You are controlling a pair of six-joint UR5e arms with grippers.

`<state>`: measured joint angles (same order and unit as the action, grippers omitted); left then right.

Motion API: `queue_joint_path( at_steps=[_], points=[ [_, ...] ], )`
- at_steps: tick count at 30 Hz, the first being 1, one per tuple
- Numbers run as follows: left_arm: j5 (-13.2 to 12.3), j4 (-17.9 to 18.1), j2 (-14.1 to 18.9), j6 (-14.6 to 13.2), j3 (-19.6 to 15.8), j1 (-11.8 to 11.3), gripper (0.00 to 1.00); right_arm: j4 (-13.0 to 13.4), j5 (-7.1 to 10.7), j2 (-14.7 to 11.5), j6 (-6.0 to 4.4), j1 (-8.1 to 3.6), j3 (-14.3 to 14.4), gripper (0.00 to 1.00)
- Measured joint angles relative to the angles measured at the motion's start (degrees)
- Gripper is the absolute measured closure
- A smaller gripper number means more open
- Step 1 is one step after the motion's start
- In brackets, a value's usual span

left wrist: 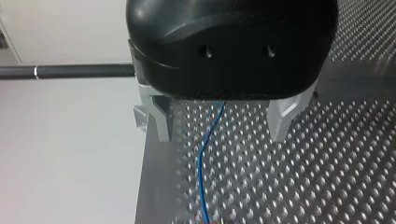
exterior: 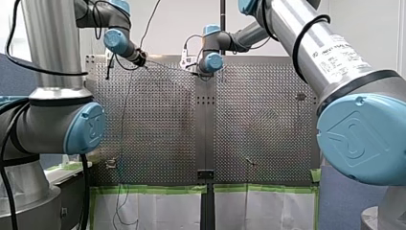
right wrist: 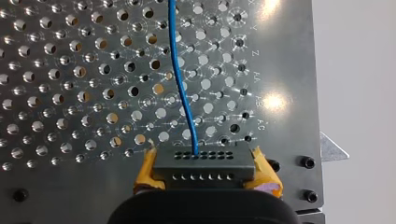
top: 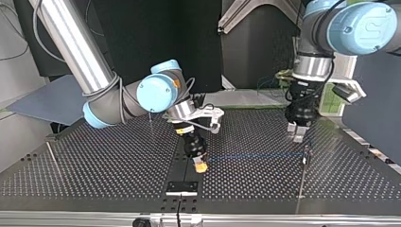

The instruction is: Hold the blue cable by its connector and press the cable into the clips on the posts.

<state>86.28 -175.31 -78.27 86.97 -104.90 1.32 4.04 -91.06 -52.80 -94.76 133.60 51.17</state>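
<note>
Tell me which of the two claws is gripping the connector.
My right claw, the one with yellow pads: it is shut on the grey connector. My left claw has its metal fingers apart, the blue cable running between them.

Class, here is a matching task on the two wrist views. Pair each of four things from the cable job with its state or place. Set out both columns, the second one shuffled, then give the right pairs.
Column one
1. connector
2. blue cable
3. my left gripper
4. table

Column two
a. jaws apart, with the cable running between them
b. covered in small holes
c. clamped in my right gripper
d. comes out of one hole in the connector

Pairs: 1-c, 2-d, 3-a, 4-b.
</note>
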Motion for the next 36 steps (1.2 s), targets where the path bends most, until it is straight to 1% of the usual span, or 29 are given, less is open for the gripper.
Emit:
queue_joint_path(
  at_steps=[3, 5, 9, 12, 16, 20, 25, 30, 33, 36],
  points=[
    [0.4, 0.1, 0.0, 0.1, 0.4, 1.4, 0.00, 0.0, -0.01, 0.0, 0.07, 0.01, 0.0, 1.00],
    [1.2, 0.7, -0.3, 0.2, 1.1, 2.7, 0.00, 0.0, -0.01, 0.0, 0.13, -0.01, 0.0, 1.00],
    [3.5, 1.7, -1.0, 0.1, 2.8, 5.3, 0.00, 0.0, -0.01, 0.0, 0.12, 0.04, 0.0, 1.00],
    [5.3, 1.8, -1.2, 0.1, 3.3, 7.1, 0.00, 0.0, 0.01, 0.0, 0.12, 0.15, 0.0, 1.00],
    [7.5, 1.5, -2.5, -0.9, 4.6, 8.7, 0.00, 0.0, 0.06, 0.1, 0.16, 0.20, 0.0, 1.00],
    [9.7, 1.5, -4.6, -1.8, 6.0, 9.0, 0.00, 0.0, 0.07, 0.1, 0.17, 0.11, 0.0, 1.00],
    [12.6, 1.9, -7.3, -2.0, 6.4, 8.3, 0.00, 0.0, 0.08, 0.2, 0.17, -0.09, 0.0, 1.00],
    [15.1, 2.0, -8.5, -2.1, 6.5, 7.8, 0.00, 0.0, 0.08, 0.2, 0.17, -0.12, 0.0, 1.00],
    [15.5, 2.7, -8.6, -2.1, 6.5, 7.5, 0.00, 0.0, 0.08, 0.2, 0.17, -0.13, 0.0, 1.00],
    [15.4, 3.3, -8.7, -2.1, 6.7, 7.1, 0.00, 0.0, 0.08, 0.2, 0.18, -0.13, 0.0, 1.00]
  ],
)
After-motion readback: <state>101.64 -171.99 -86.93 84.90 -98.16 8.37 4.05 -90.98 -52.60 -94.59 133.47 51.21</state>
